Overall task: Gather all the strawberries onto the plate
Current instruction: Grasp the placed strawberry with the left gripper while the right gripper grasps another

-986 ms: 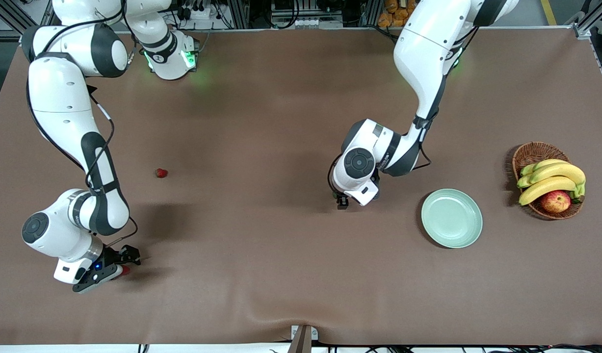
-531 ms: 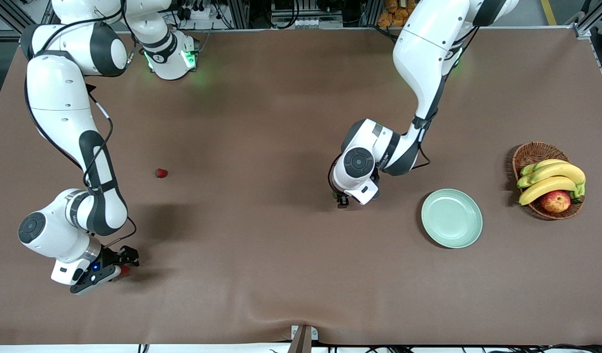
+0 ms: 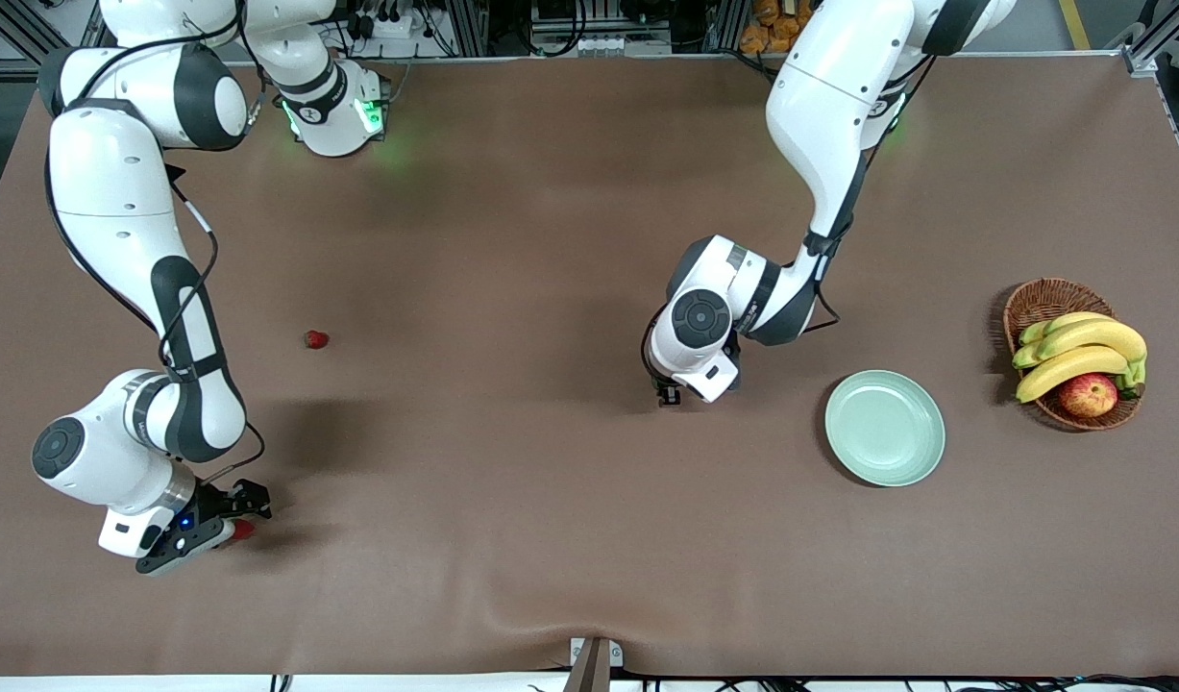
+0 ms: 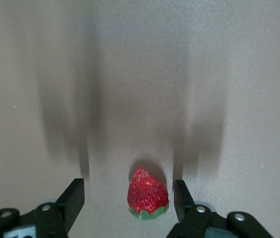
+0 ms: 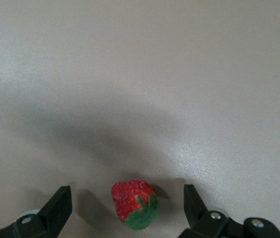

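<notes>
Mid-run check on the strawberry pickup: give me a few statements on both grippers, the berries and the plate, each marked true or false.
1. The plate already holds a strawberry. False: it is bare.
2. The left gripper is open with a strawberry between its fingers. True.
3. The right gripper is shut on its berry. False: its fingers stand open on either side, not touching it.
4. A third strawberry lies alone on the table, with no gripper at it. True.
5. The apple sits on the plate. False: it is in the basket with the bananas.
</notes>
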